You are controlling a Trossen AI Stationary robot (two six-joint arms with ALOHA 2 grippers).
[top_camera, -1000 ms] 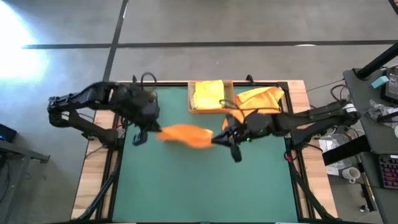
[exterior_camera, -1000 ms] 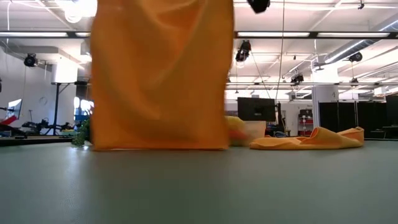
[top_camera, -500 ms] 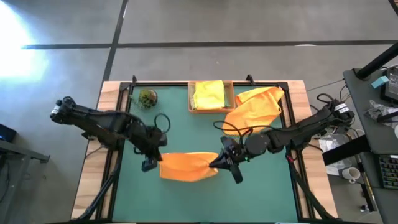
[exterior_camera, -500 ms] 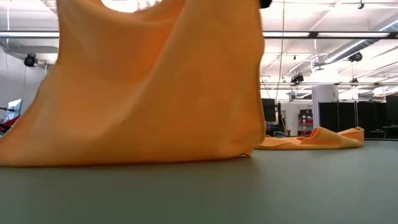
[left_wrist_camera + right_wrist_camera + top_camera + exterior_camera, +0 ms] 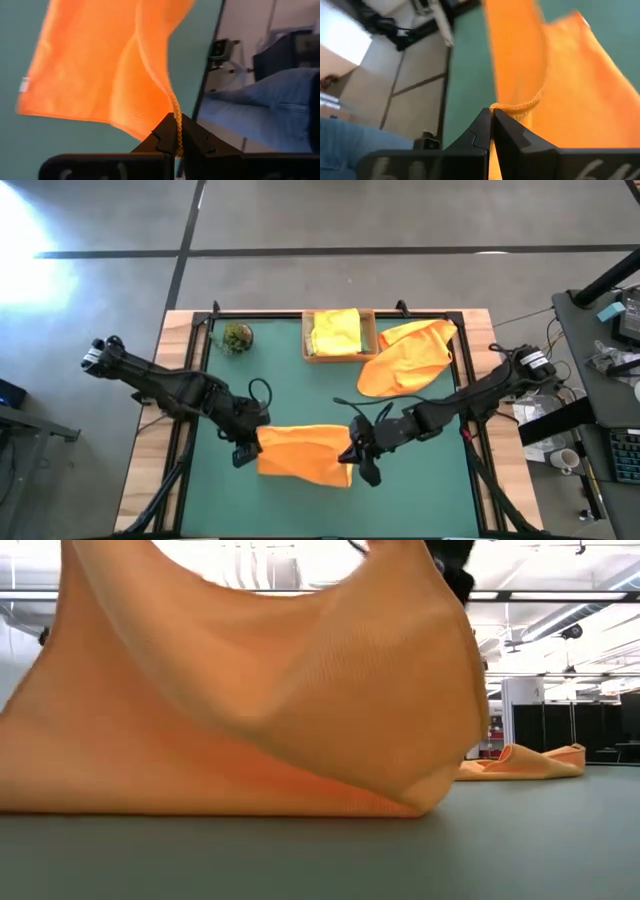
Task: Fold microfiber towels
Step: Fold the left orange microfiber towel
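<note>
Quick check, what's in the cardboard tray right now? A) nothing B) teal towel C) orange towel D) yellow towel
D: in the high view a folded yellow towel lies in the tray; the loose orange towel lies on the mat beside it.

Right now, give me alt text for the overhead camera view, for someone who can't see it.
Seen from above, two dark robot arms hold an orange towel between them on a green mat, the left gripper and right gripper each pinching one end. Another orange towel lies beside a tray holding a yellow towel.
</note>
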